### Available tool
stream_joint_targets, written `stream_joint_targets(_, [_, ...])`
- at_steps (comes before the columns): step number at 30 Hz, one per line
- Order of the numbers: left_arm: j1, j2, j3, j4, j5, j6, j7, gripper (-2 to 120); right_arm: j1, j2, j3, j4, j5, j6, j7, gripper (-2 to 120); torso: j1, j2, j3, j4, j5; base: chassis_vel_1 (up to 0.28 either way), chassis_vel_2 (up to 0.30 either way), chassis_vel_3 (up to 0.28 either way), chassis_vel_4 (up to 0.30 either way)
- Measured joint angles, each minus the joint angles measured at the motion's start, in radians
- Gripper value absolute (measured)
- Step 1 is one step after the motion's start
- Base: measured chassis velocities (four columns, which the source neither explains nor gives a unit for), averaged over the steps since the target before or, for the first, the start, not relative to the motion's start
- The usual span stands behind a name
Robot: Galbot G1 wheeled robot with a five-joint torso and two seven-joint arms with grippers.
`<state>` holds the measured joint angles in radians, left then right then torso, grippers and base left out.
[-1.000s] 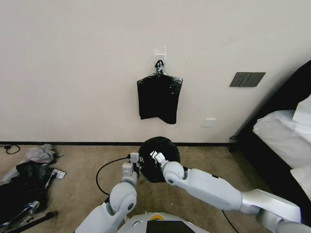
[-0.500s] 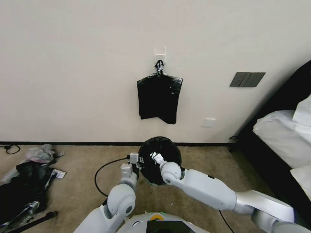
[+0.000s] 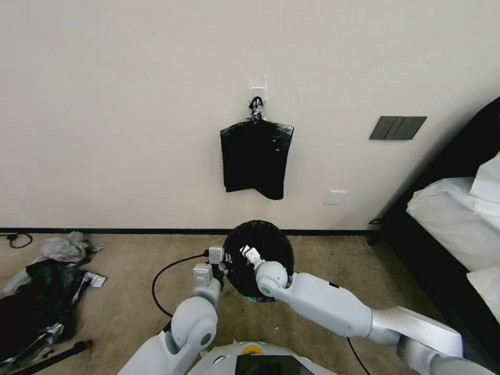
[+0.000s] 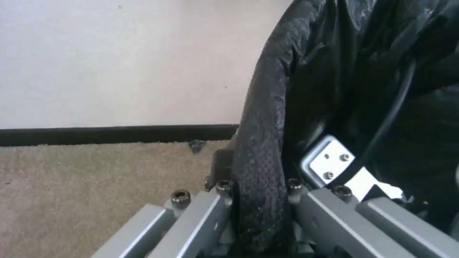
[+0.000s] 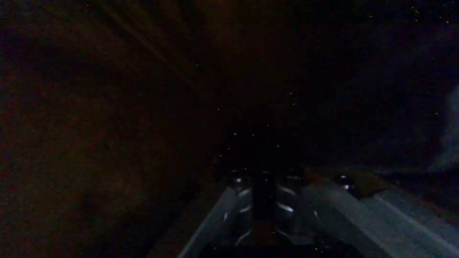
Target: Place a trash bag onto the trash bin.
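Brown carpet holds the trash bin (image 3: 251,298), already wrapped in the trash bag (image 3: 259,250). Left end effector (image 4: 260,211) pinches its thin, soft, slippery rim. Right end effector (image 3: 249,253) is inside; grip unclear.

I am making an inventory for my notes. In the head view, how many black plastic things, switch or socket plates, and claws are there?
Black plastic things: 3 (trash bag, hanging sheaf, litter heap)
Switch or socket plates: 2 (dark panel, white socket)
Claws: 2 (left claw, right claw)
Total: 7
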<state>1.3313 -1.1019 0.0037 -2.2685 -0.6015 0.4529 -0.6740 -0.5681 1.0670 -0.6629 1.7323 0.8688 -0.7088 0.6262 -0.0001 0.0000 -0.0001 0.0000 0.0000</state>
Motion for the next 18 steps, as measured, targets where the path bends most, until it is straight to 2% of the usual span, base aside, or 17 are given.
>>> stream_joint_targets(18, [-0.003, 0.008, -0.001, -0.006, -0.016, 0.002, 0.002, 1, -0.008, 0.007, 0.006, -0.03, -0.024, 0.001, -0.029, 0, 0.0, 0.0, 0.0, 0.0, 0.0, 0.0, 0.0, 0.0, 0.0])
